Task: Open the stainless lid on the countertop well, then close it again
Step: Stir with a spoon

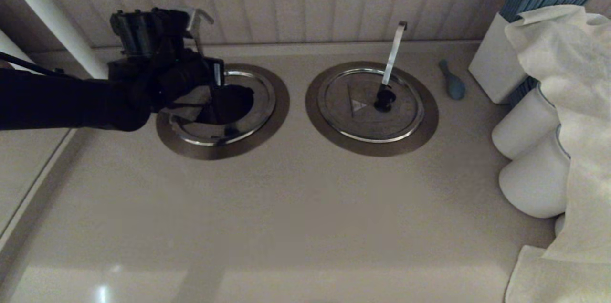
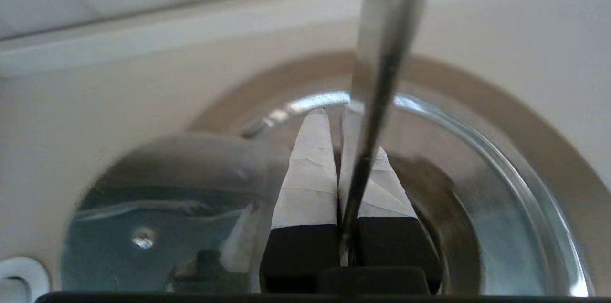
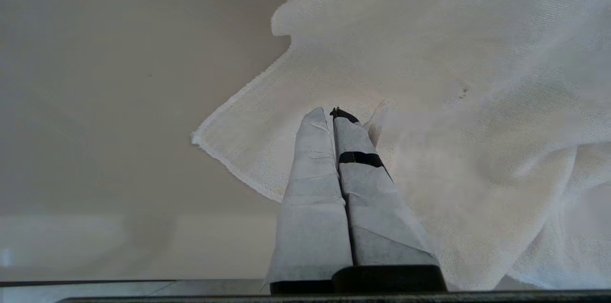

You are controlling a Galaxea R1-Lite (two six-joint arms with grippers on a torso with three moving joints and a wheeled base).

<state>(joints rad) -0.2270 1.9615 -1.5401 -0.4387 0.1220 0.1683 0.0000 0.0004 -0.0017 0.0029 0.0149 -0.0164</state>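
Note:
The stainless lid point(image 1: 191, 109) is raised and tilted over the near-left side of the countertop well point(image 1: 281, 102), whose dark bottom point(image 1: 236, 100) is uncovered. My left gripper point(image 1: 217, 98) reaches out over the opening. In the left wrist view its fingers point(image 2: 310, 174) are nearly shut, with the lid's handle held between them. The shiny lid point(image 2: 167, 198) stands against the side of one finger. The thin grey hooked handle point(image 1: 198, 21) rises from between the fingers point(image 2: 382, 55). The knob is hidden. My right gripper point(image 3: 332, 113) hangs shut over a white cloth point(image 3: 453, 102).
A twin lid point(image 1: 353, 102) with a broad bright handle point(image 1: 394, 50) lies closed to the right. Further right are a small blue object point(image 1: 452, 81), a white box of blue sticks point(image 1: 496, 59), white cups point(image 1: 530, 174) and the draped cloth point(image 1: 573, 78). The panelled wall stands close behind.

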